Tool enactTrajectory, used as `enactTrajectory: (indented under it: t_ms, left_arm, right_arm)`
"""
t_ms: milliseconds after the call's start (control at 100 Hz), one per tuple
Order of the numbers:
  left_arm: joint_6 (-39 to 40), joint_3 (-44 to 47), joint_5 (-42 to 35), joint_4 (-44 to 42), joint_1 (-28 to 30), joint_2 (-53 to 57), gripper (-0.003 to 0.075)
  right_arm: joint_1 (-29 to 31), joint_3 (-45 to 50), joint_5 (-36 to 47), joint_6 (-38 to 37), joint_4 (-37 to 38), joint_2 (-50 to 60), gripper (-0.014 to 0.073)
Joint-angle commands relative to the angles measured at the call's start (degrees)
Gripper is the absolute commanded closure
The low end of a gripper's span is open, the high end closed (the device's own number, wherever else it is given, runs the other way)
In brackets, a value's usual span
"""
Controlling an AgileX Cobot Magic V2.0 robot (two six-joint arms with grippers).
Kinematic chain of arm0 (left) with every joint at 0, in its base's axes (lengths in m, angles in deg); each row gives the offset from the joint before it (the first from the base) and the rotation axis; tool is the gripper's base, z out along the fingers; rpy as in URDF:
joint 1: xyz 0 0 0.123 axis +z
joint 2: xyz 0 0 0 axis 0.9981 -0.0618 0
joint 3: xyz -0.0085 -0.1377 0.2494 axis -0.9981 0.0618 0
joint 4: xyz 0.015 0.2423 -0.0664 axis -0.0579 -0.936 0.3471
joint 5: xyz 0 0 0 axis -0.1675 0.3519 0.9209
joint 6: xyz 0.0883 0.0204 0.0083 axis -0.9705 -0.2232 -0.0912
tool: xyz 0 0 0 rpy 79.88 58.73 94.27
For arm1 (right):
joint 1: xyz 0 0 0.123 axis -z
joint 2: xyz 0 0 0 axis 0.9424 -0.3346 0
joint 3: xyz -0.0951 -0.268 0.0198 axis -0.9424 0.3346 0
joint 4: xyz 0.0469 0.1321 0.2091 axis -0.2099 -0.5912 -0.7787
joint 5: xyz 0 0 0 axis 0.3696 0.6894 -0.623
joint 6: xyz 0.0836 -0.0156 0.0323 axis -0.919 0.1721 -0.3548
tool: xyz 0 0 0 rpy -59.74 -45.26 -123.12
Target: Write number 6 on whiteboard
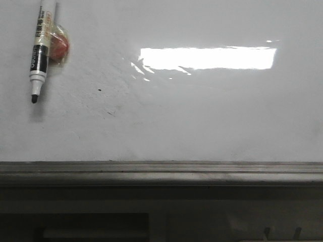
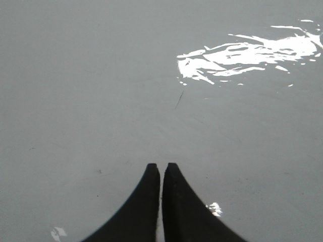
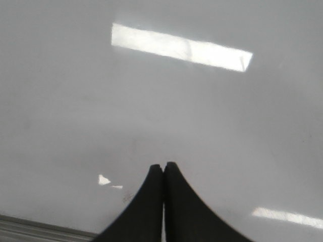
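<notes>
**A:** What does the forward-looking camera show?

**B:** A glossy whiteboard (image 1: 202, 121) fills nearly the whole view, with a grey metal ledge (image 1: 161, 169) along its lower edge. A bright rectangular light reflection (image 1: 208, 58) sits right of centre, high up.

**A:** Is there anything on the board?

**B:** At the upper left a marker (image 1: 40, 50) hangs against it, black tip pointing down, with a reddish holder (image 1: 59, 46) wrapped in clear tape just beside it. A tiny black dot (image 1: 99, 91) lies to the right of the marker's tip. No drawn 6 is visible anywhere; the surface carries only faint smudges.

**A:** And the arms?

**B:** Neither shows in the forward view. The left gripper (image 2: 161, 166) has its jaws clenched, tips almost touching, grasping nothing, facing bare board. The right gripper (image 3: 163, 165) is likewise clenched and empty, facing the board near the ledge.
</notes>
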Motion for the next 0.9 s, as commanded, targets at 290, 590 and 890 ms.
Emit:
enactTrajectory:
  t_ms: [290,590,890]
  left_arm:
    - [0.54,2.81,-4.25,0.41,0.03,1.84,0.074]
    - [0.54,2.81,-4.25,0.41,0.03,1.84,0.074]
    - [0.54,2.81,-4.25,0.91,0.03,1.84,0.074]
  right_arm:
    - [0.28,1.33,4.31,0.18,0.52,0.95,0.0659]
    - [0.28,1.33,4.31,0.18,0.52,0.95,0.0659]
    - [0.28,1.33,6.18,0.18,0.26,0.95,0.0659]
